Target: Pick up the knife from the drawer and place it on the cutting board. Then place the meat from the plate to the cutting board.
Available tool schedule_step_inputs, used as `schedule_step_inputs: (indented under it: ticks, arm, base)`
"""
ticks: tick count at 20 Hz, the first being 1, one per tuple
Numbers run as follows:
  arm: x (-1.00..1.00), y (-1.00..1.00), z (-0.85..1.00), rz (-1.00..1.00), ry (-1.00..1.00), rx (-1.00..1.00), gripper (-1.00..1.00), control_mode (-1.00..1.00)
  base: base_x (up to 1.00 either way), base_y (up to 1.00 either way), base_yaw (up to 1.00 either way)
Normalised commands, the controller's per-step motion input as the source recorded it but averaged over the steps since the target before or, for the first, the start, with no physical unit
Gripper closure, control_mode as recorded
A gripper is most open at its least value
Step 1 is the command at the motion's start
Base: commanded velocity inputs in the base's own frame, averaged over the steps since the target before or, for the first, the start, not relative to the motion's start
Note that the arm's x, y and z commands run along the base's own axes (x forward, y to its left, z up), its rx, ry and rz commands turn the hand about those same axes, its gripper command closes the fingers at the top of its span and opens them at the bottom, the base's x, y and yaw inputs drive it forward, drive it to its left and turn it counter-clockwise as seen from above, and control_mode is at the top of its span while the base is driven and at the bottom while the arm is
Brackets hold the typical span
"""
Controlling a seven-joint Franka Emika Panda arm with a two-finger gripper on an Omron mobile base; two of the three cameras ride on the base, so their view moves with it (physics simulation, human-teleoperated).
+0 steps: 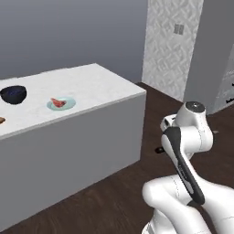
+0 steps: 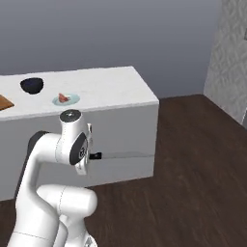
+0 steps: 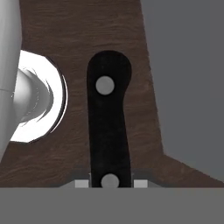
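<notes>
The two-finger gripper (image 3: 109, 183) was clenched on the slim kitchen knife with the black handle and silver-grey blade (image 3: 108, 127): in the hand view the riveted black handle ran straight up from between the finger tips, over dark brown wooden floor (image 3: 65, 35). In the right base view the same knife (image 2: 123, 155) stuck out sideways from the hand beside the white arm's wrist, its grey blade lying level in the air in front of the pale grey side of the island counter (image 2: 120, 130), well above the floor. The round light blue-teal plate (image 1: 61, 104) sat on the white marbled top of that counter, near its front edge, with the small flat red piece of raw meat (image 1: 57, 102) lying on it; the right base view showed the plate (image 2: 66, 100) and the meat (image 2: 63, 98) as well. Just beyond the plate stood a dark blue-black bowl (image 1: 13, 94), apart from it. A brown wooden cutting board (image 2: 4, 102) showed only as a corner at the left edge of the counter, well apart from the plate; its slot handle could not be made out. A patterned grey-white wall panel (image 1: 171, 45) rose behind the far end of the counter.
</notes>
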Motion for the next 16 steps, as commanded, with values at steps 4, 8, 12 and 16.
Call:
schedule_step_inputs:
  ticks: [4,8,12,16]
  arm:
    - [0.00,0.00,0.00,0.00,0.00,0.00,1.00,1.00]
    - [0.00,0.00,0.00,0.00,0.00,0.00,1.00,1.00]
    - [0.00,0.00,0.00,0.00,0.00,0.00,1.00,1.00]
    - [0.00,0.00,0.00,0.00,0.00,0.00,1.00,1.00]
  base:
    - [0.50,0.98,0.59]
    - [0.65,0.94,0.52]
    - [0.78,0.22,0.55]
    - [0.86,0.03,0.47]
